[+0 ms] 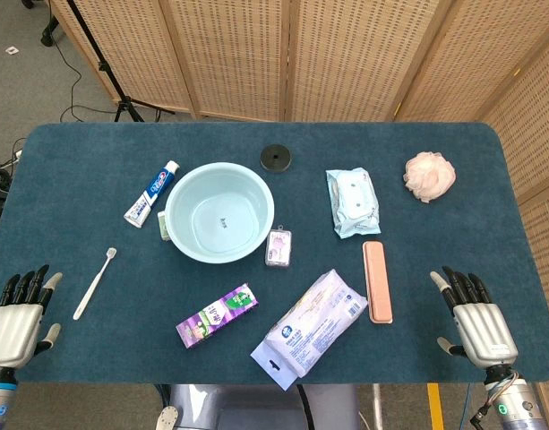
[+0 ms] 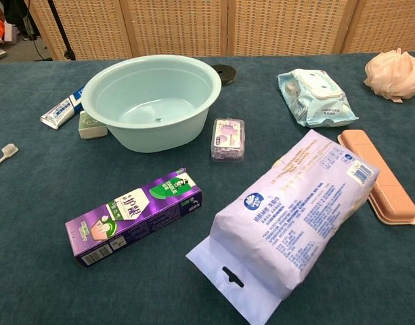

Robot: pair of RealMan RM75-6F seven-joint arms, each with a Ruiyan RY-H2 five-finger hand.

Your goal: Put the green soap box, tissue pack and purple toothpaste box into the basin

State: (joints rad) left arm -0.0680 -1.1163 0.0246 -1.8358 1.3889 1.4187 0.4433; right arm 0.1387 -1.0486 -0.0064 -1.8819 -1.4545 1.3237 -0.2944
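Note:
The light blue basin point(image 1: 181, 191) point(image 2: 105, 88) stands left of the table's middle with nothing in it. A small green soap box point(image 1: 164, 226) point(image 2: 92, 126) lies against the basin's left side, partly hidden by it. The purple toothpaste box point(image 1: 217, 315) point(image 2: 133, 217) lies flat in front of the basin. The large pale tissue pack point(image 1: 312, 325) point(image 2: 295, 210) lies at an angle near the front edge. My left hand point(image 1: 16, 321) hovers open at the front left corner. My right hand point(image 1: 476, 321) hovers open at the front right. Neither hand touches anything, and neither shows in the chest view.
A toothpaste tube point(image 1: 152, 193) point(image 2: 61, 108) and a toothbrush point(image 1: 94, 283) lie left of the basin. A small clear case point(image 1: 278, 247) point(image 2: 228, 139), a wet-wipes pack point(image 1: 352, 202) point(image 2: 317, 97), a pink case point(image 1: 376, 280) point(image 2: 380, 175), a bath puff point(image 1: 429, 176) and a black disc point(image 1: 276, 157) lie around it.

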